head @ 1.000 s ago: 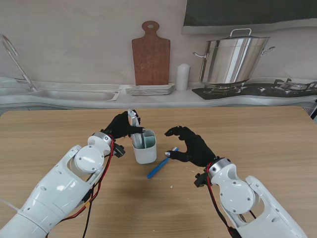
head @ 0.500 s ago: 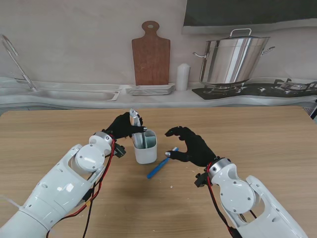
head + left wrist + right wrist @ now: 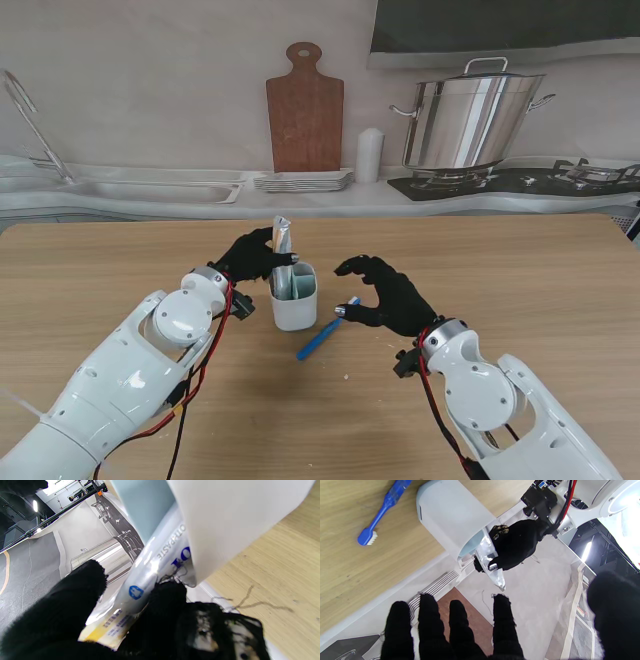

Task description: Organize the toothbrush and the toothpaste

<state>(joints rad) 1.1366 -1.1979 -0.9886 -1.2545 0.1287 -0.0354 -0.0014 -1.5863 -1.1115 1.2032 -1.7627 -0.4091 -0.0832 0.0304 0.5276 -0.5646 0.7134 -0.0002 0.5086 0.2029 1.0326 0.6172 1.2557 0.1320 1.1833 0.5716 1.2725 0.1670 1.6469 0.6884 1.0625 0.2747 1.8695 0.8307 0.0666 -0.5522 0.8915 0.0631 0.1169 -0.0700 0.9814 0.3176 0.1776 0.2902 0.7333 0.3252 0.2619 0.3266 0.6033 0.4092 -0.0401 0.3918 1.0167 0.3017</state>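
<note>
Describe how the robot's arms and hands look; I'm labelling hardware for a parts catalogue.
Both arms have glossy white rounded shells with round joint caps. Red and black cables run along the left arm and right arm. The left hand and right hand are five-fingered, covered in black fabric gloves.

We count one toothpaste tube (image 3: 282, 240), one blue toothbrush (image 3: 324, 336) and one white holder cup (image 3: 293, 298) on the table (image 3: 520, 290). We see two black-gloved hands: one left hand (image 3: 248, 257) and one right hand (image 3: 385, 294), the right one showing five fingers (image 3: 430, 620) in its wrist view. Past the far edge of the table we count one wooden cutting board (image 3: 305, 105), one steel stockpot (image 3: 470, 118), one white cylindrical container (image 3: 370, 155), one stack of white plates (image 3: 303, 181) whose number we cannot tell, and one sink (image 3: 150, 188).
</note>
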